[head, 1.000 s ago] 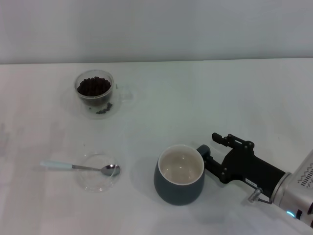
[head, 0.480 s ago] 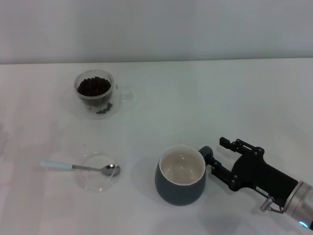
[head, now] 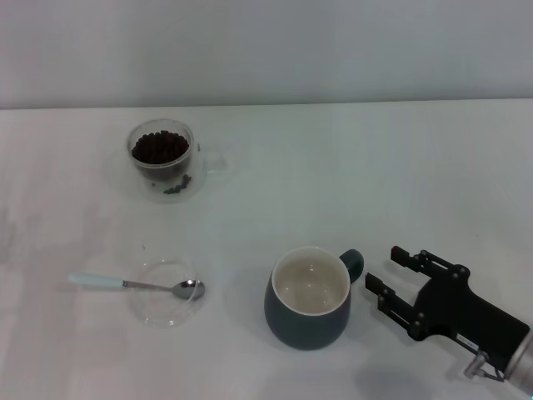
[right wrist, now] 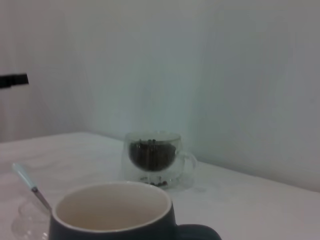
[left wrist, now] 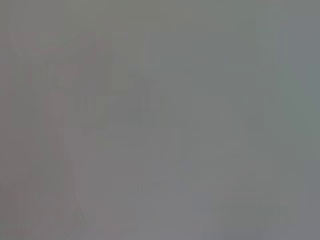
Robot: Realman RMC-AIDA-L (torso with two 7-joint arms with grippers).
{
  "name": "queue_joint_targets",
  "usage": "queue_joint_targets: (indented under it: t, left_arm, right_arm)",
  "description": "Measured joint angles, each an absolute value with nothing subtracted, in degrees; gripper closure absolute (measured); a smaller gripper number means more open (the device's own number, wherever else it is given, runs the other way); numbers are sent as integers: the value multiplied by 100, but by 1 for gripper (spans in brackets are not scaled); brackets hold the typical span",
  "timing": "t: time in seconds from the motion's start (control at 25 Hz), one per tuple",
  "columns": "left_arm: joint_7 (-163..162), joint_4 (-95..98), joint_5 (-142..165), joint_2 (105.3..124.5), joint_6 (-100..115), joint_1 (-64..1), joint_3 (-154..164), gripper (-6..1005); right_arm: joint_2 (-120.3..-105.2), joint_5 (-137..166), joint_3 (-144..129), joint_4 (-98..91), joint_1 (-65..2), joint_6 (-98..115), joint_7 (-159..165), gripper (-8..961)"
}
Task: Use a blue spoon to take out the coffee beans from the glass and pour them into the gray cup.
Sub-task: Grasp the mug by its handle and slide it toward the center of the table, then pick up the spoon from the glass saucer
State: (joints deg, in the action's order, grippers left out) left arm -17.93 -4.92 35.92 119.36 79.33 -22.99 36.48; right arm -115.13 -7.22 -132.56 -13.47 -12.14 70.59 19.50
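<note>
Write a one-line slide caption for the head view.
Open right gripper beside the empty gray cup; blue spoon rests on a glass dish, coffee beans fill the glass.

Right claw (head: 388, 270) low at near right, fingers spread, empty

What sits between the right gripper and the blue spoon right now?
In the head view, the gray cup stands between the right gripper and the blue spoon. The spoon's bowl rests in a shallow glass dish; otherwise bare table.
</note>
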Motion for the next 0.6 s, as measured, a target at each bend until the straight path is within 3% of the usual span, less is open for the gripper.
queue_joint_targets:
  t: [0.6]
  left_arm:
    - [-2197,-523,3655,11937,8003,-2150,3681,214]
  right_arm:
    - [-11471,-871,-12439,-21,-1061,9130,2570,378]
